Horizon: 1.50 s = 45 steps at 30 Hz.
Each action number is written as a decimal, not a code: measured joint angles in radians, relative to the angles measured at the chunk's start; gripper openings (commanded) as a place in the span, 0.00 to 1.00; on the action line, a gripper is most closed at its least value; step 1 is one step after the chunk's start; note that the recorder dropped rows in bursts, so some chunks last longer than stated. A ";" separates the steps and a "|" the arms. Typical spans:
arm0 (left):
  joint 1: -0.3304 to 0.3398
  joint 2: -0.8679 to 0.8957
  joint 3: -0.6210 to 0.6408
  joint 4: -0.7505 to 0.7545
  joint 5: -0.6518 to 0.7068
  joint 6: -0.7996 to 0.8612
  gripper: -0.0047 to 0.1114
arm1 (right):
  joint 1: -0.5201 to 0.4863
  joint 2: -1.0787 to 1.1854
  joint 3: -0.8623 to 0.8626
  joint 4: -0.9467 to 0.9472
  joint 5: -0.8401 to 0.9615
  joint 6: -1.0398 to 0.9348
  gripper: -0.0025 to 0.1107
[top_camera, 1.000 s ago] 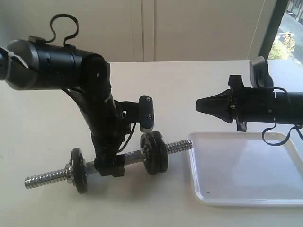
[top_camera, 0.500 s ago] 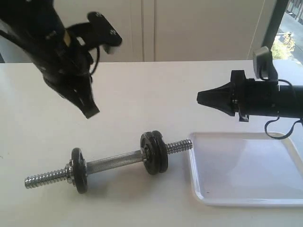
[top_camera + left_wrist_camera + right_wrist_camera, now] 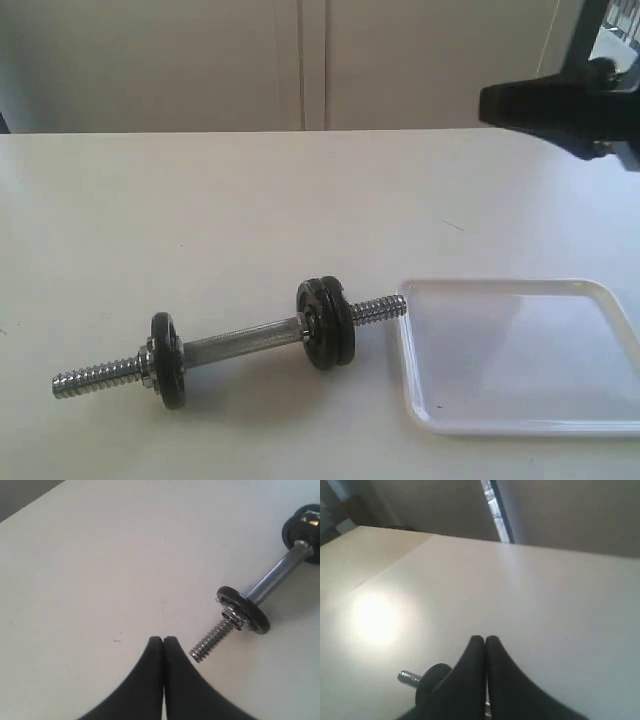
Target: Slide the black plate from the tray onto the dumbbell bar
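Observation:
The dumbbell bar (image 3: 240, 342) lies on the white table, its threaded end almost touching the tray (image 3: 520, 355), which holds nothing. A pair of black plates (image 3: 325, 323) sits close together on the bar's tray end, and a single black plate (image 3: 167, 360) on the other end. My left gripper (image 3: 163, 639) is out of the exterior view. It hovers shut and empty high above the table. Well above the table at the upper right, my right gripper (image 3: 484, 102) is shut and empty; its fingertips (image 3: 485, 638) partly hide a plate (image 3: 432, 677).
Bare white tabletop (image 3: 200, 220) stretches behind and to the left of the bar. A pale wall (image 3: 300, 60) runs along the table's back edge, with a window strip (image 3: 610, 40) at the far right.
My left arm has let go of the bar's middle, lifted out of the exterior view, and its jaws have shut. The right arm has risen and drawn back to the right.

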 measured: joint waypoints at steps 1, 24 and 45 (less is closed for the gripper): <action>0.000 -0.074 0.057 0.000 -0.021 -0.036 0.04 | 0.000 -0.069 0.010 -0.019 -0.021 0.010 0.02; 0.000 -0.574 0.367 -0.131 -0.197 -0.266 0.04 | 0.106 -0.515 0.141 -0.301 -0.039 0.336 0.02; 0.220 -0.592 0.367 -0.131 -0.201 -0.265 0.04 | 0.109 -0.515 0.141 -0.301 -0.039 0.338 0.02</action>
